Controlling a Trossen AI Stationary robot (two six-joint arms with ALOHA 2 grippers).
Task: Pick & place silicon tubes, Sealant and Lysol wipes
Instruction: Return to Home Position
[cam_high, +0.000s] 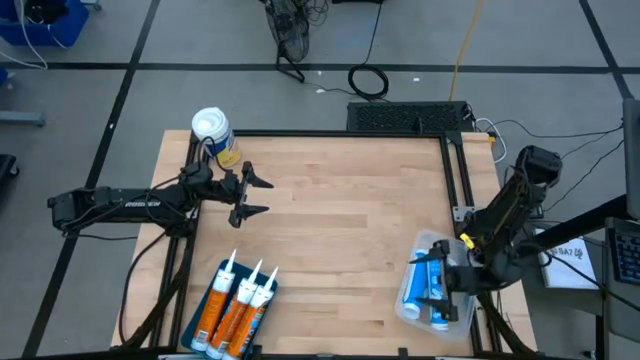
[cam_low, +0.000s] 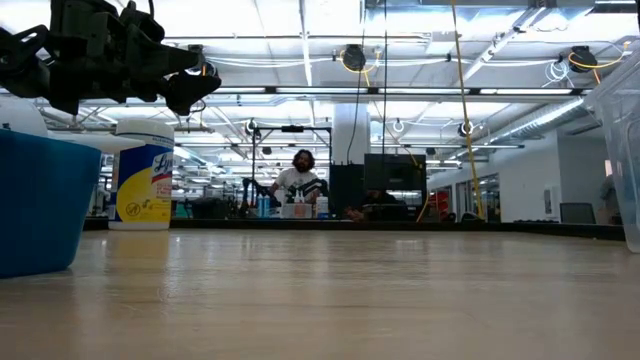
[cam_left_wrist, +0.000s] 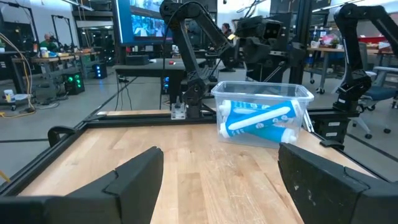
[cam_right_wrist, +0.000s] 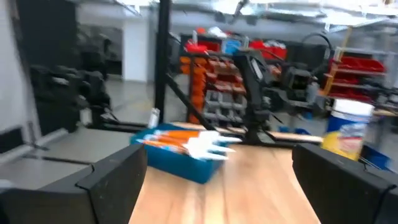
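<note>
Lysol wipes (cam_high: 213, 133) stand near the left gripper (cam_high: 266, 196).

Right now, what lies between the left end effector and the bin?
Bare table from left end effector to bin, high view; right end effector hangs over bin.

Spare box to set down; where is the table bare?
Bare: the wide middle, from the left gripper to the transparent bin, up to the edge by the black mat. Crowded: Lysol wipes and blue bin on the left side; right gripper over the transparent bin.
</note>
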